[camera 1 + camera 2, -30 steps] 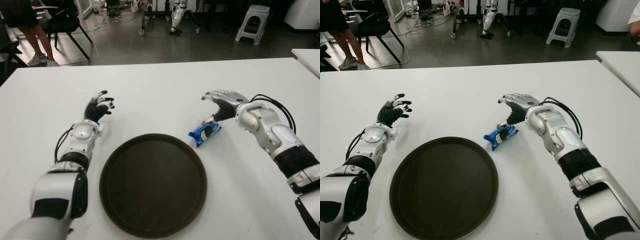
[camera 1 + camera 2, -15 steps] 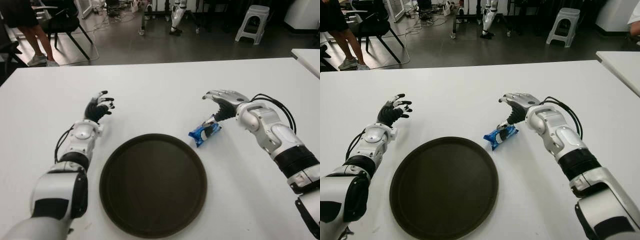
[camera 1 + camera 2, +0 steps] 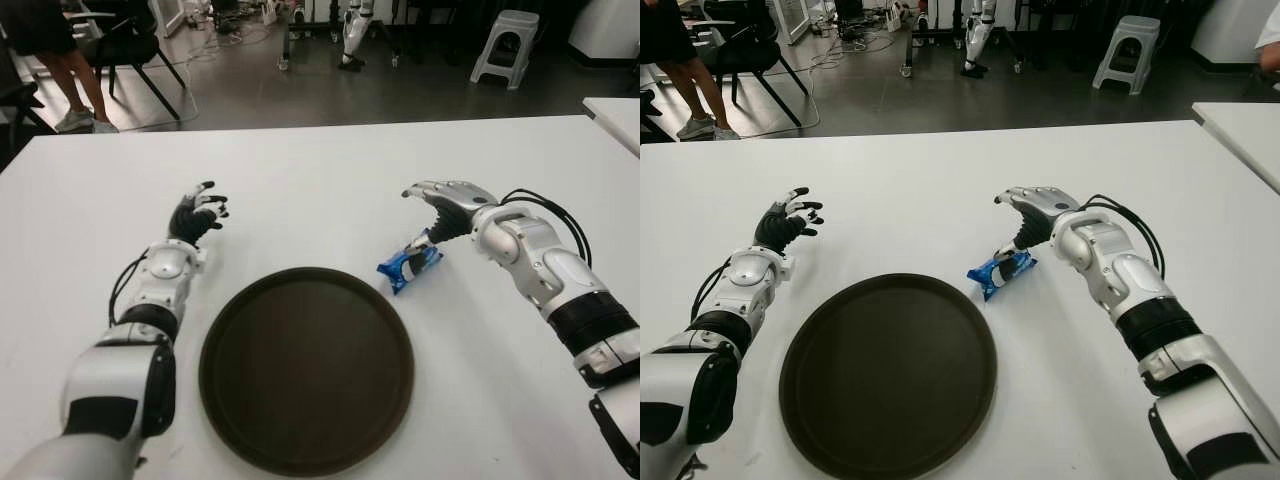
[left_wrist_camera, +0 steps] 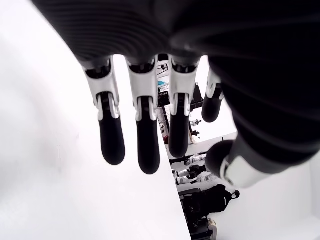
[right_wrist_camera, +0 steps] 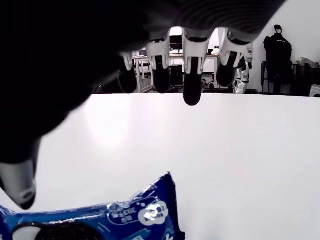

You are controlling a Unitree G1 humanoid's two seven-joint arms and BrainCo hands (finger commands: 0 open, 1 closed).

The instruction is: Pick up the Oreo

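Note:
A blue Oreo pack (image 3: pixel 408 266) lies on the white table (image 3: pixel 320 180), just off the right rim of the dark round tray (image 3: pixel 306 367). My right hand (image 3: pixel 432 208) hovers over the pack's far end, fingers spread and arched above it, the thumb low beside the wrapper. In the right wrist view the pack (image 5: pixel 105 220) sits under the palm with the fingertips (image 5: pixel 192 95) clear of it. My left hand (image 3: pixel 199 213) shows left of the tray, fingers relaxed and holding nothing.
The tray holds nothing and fills the near middle of the table. A second white table (image 3: pixel 615 115) stands at the far right. Chairs, a stool (image 3: pixel 505 45) and a person's legs (image 3: pixel 70 80) are on the floor beyond the far edge.
The right hand has shifted very slightly over the pack. The pack, the tray and the left hand have not moved.

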